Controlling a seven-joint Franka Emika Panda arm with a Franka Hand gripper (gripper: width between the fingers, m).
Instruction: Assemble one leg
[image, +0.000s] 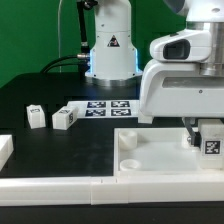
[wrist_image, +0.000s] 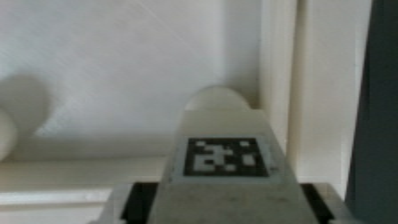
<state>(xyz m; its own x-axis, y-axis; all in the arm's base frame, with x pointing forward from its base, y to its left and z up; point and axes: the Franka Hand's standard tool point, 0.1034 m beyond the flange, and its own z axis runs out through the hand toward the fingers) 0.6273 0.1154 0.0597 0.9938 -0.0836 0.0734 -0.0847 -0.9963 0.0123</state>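
Note:
My gripper (image: 207, 138) is shut on a leg (image: 212, 145), a small white block with a black-and-white tag, at the exterior view's right. It holds the leg upright over the right end of the large flat white panel (image: 150, 158); I cannot tell whether the leg touches the panel. In the wrist view the leg (wrist_image: 228, 150) fills the space between my dark fingers (wrist_image: 146, 202), its rounded tip near the panel's edge. My gripper (wrist_image: 226, 205) is clamped on both of its sides. Two more legs (image: 37, 116) (image: 66, 118) lie on the black table at the left.
The marker board (image: 108, 106) lies behind the loose legs, in front of the robot base. The panel has raised round sockets (image: 130, 141), one showing in the wrist view (wrist_image: 15, 115). A white rail (image: 60, 186) runs along the table's front, with a white piece (image: 5, 150) at the left edge.

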